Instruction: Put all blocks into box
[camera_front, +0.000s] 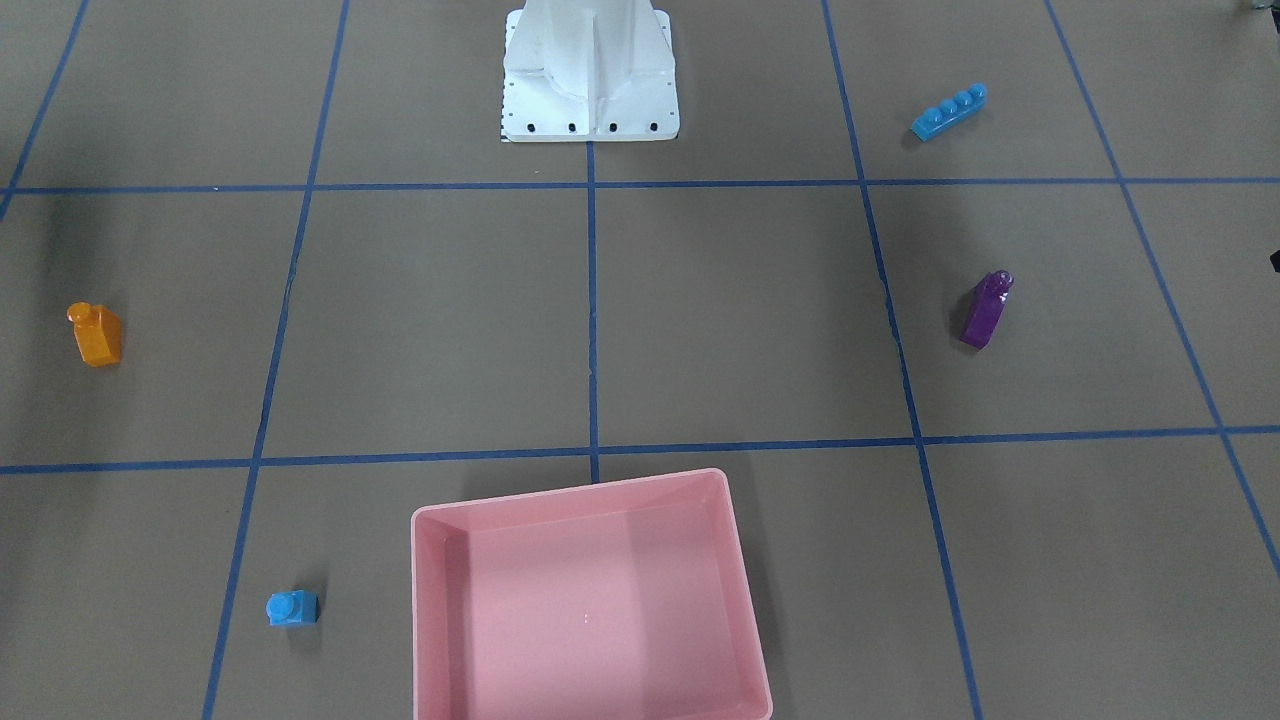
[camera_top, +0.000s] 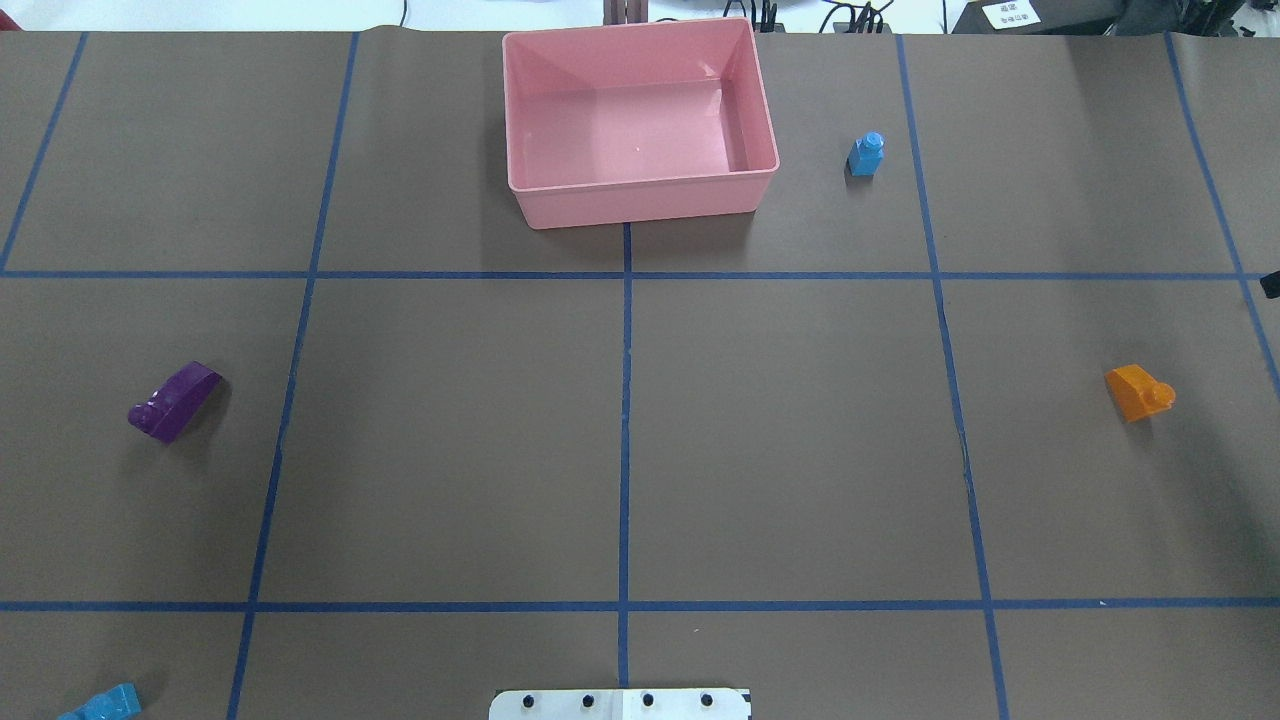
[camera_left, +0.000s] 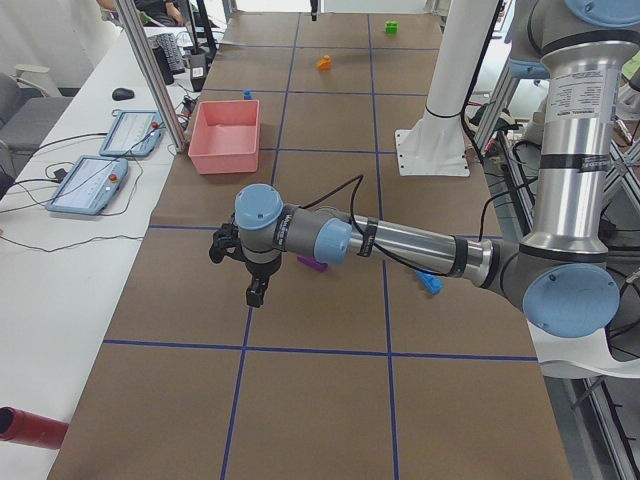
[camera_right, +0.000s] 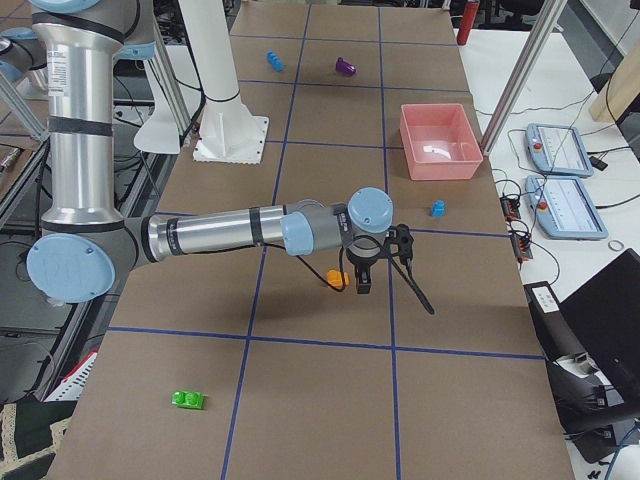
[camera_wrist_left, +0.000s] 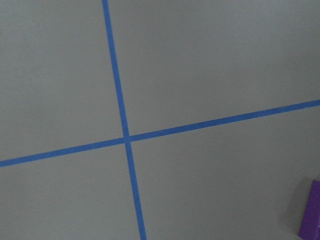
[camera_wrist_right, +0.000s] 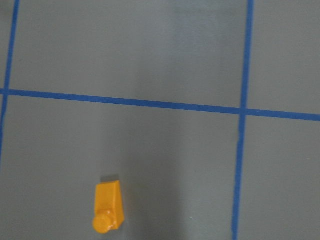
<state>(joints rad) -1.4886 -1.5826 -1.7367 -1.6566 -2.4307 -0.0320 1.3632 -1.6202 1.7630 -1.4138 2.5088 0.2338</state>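
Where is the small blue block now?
In the overhead view, the small blue block sits just right of the pink box, outside it, on the robot's right side.

The left arm and the right arm are each built of smooth silver tubes joined by rounded grey housings with pale blue round caps, and each ends in a black wrist unit with black fingers. A thin black cable loops along the left forearm, strapped on by black bands, and a label of small dark print sits on the upright tube. The white base flares into a flat plate with a row of dark screws along its edge.
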